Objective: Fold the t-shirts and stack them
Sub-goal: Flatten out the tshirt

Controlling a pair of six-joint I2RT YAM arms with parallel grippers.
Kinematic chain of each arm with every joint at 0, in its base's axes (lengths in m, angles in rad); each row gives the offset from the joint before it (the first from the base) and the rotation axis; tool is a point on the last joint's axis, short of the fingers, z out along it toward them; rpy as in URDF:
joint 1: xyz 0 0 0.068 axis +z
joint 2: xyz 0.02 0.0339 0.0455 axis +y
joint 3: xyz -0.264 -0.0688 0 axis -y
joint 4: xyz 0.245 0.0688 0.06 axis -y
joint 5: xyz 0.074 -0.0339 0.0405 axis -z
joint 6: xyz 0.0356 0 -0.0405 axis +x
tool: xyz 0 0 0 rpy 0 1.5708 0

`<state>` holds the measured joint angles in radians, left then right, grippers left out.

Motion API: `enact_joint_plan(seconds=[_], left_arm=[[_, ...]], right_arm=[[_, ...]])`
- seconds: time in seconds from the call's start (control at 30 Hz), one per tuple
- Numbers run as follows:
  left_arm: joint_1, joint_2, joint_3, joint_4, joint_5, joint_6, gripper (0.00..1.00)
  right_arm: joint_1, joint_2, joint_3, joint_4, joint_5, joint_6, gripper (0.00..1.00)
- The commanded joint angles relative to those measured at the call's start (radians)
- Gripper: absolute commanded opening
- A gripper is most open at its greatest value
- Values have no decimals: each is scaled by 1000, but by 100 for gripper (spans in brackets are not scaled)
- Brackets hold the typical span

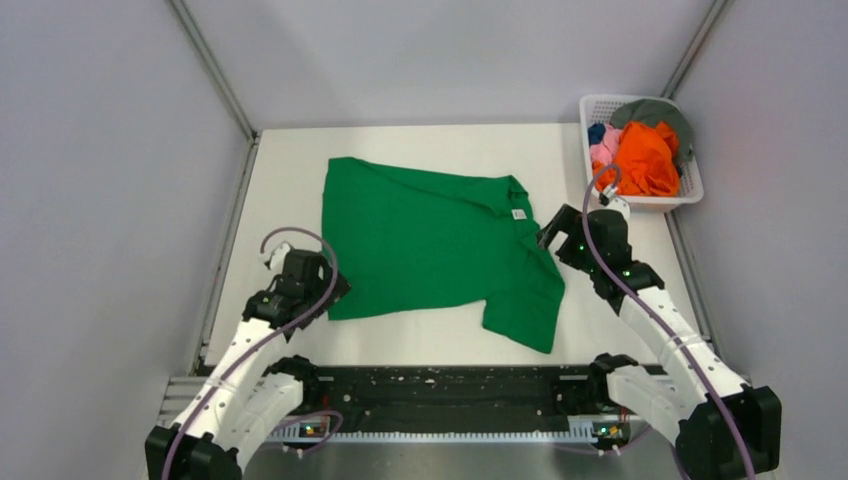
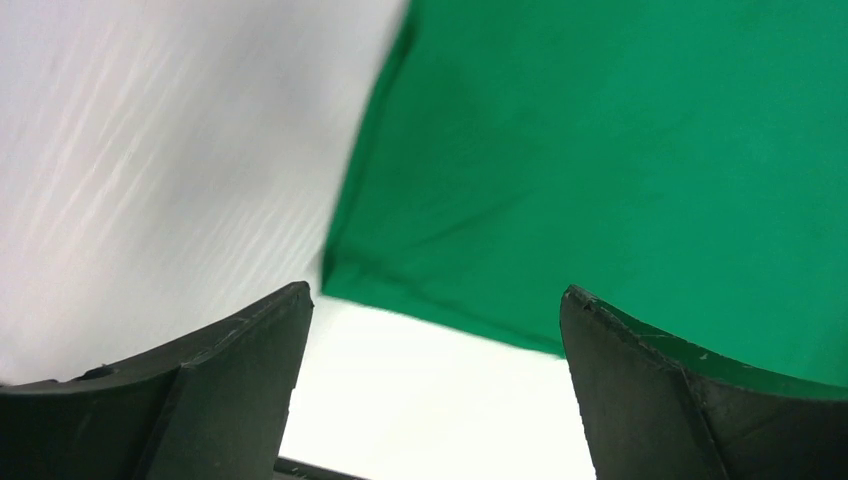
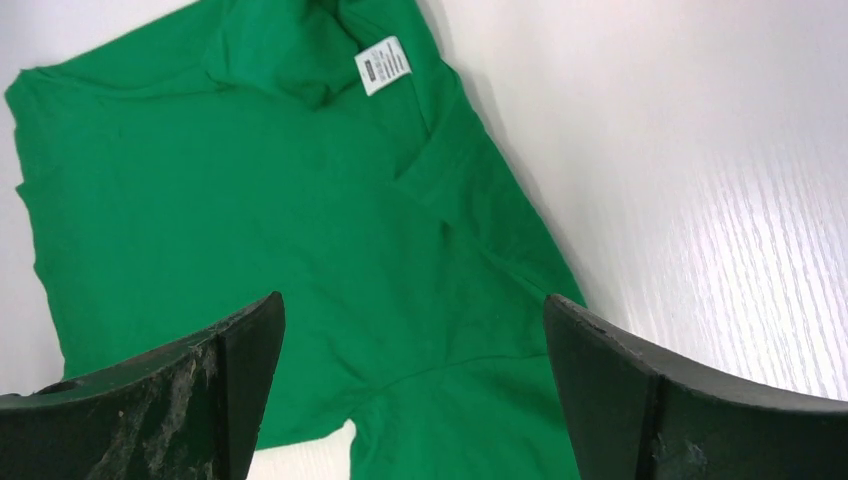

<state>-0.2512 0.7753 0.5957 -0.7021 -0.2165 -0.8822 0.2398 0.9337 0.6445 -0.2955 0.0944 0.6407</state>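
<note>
Across centre frame, flat green t-shirt (image 1: 430,245); looks soft, limp, light; likely best pinched at corners. Spread, empty: left gripper (image 2: 436,295), right gripper (image 3: 413,298).

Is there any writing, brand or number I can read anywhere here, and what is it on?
White tag at the collar of the green t-shirt: a few rows of dark print, too small and blurred to read.
No other words, numbers or signs show in any view.

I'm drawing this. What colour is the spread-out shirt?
The shirt is bright green; the top view shows it best.
</note>
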Motion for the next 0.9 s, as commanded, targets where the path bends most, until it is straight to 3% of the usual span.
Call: enact_joint_plan(seconds=[0.0,0.23,0.43,0.87], left_arm=[[-3,-7,-98,-17,14,-121,97],[-3,188,-87,4,-78,-165,80],[-3,340,-62,95,-57,-181,69],[-3,587,21,76,-61,-185,48]], right_arm=[[0,-5,10,-31,6,42,99],[1,34,15,-62,6,29,99],[0,32,14,-69,29,21,99],[1,15,12,-87,62,20,98]])
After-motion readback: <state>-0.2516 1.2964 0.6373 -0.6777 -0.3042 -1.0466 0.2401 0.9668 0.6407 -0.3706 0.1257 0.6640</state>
